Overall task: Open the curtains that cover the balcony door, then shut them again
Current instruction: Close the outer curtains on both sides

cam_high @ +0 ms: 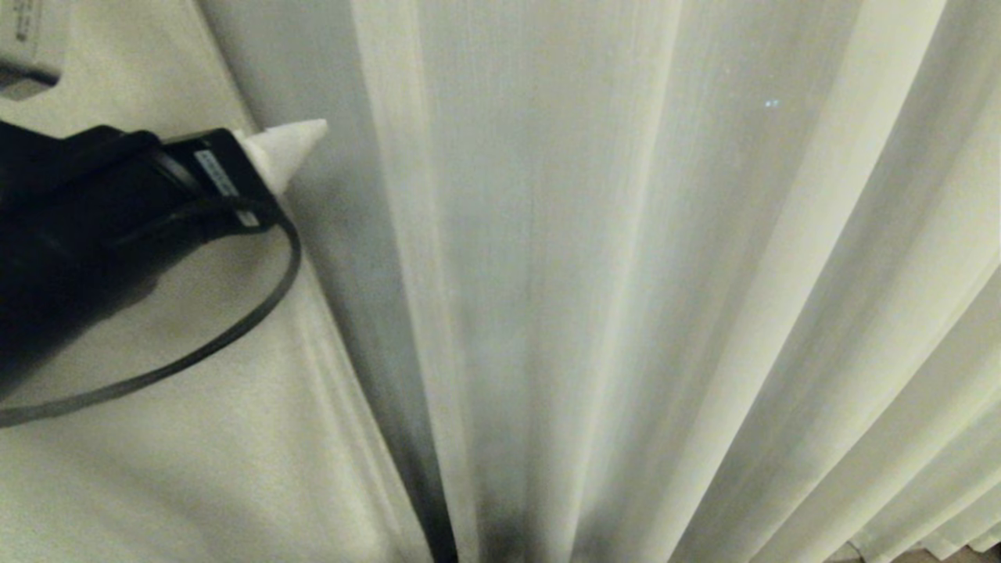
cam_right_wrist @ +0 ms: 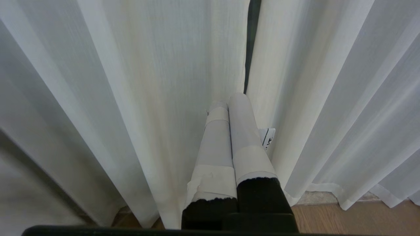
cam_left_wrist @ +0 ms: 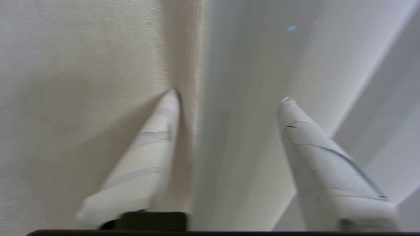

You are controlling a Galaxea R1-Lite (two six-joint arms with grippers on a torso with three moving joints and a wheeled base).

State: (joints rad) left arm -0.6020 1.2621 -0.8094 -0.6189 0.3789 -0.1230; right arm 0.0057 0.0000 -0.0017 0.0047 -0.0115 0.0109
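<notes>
Curtains [cam_high: 547, 274]: matt woven cloth, sl. sheer

Cream, off-white curtains [cam_high: 547, 274] with grey shading in the pleats, a dark slit [cam_right_wrist: 251, 42] between the two panels, black left gripper [cam_left_wrist: 229, 101] body with white fingers [cam_high: 285, 148], black cable [cam_high: 235, 336], brown wooden floor [cam_right_wrist: 354, 219], right gripper [cam_right_wrist: 229, 101] fingers grey-white over black

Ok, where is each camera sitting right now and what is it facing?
Head view: on the robot's head, facing the curtains close up; the left hand reaches in from the left.
Left wrist view: behind the left hand, fingers apart, facing curtain pleats.
Right wrist view: behind the right hand, fingers together, facing the dark slit where the panels meet, wooden floor below.
Shared: head and left wrist views both show the left hand and curtain folds.
</notes>
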